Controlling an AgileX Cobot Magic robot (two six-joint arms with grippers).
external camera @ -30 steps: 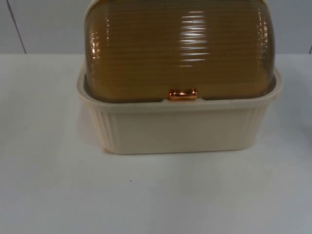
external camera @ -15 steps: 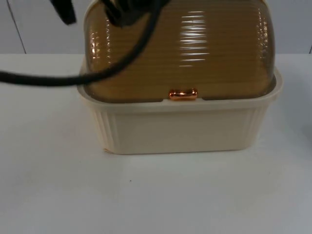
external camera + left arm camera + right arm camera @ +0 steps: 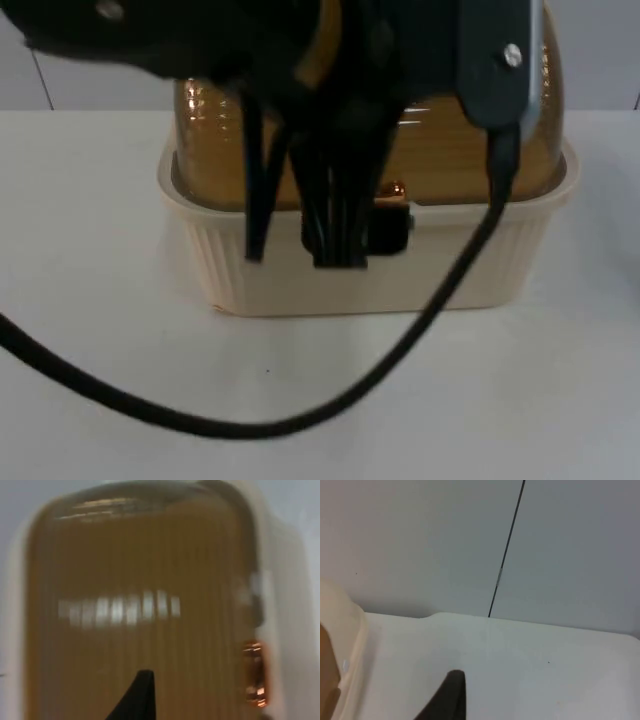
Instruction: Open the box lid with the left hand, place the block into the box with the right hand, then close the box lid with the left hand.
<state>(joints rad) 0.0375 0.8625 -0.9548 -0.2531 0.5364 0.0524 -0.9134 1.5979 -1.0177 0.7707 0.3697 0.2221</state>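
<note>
Table [image 3: 90,400], white, bears a cream ribbed box [image 3: 370,275] at its middle, with the grey partition wall [image 3: 80,70] rising behind the box. The box carries a domed amber ribbed lid [image 3: 440,150], which sits down on the rim, closed. At the lid's front edge, midway along the box, a small copper handle [image 3: 395,190] peeks out from behind black fingers. The left arm reaches in over the box from the box's left side, and the left gripper [image 3: 335,235] hangs in front of the lid, its fingers [image 3: 330,215] pointing down across the rim and the front wall of the box, just beside the handle. Those fingers are spread. From the left wrist, the lid [image 3: 140,605] lies close beneath the camera, the copper handle [image 3: 256,672] at its edge and the cream rim [image 3: 280,580] running alongside. From the right wrist, a corner of the box [image 3: 342,645] stands on the table [image 3: 530,670] with the wall [image 3: 420,545] beyond, and the right arm waits off the box's right side; its fingers' state cannot be told.
</note>
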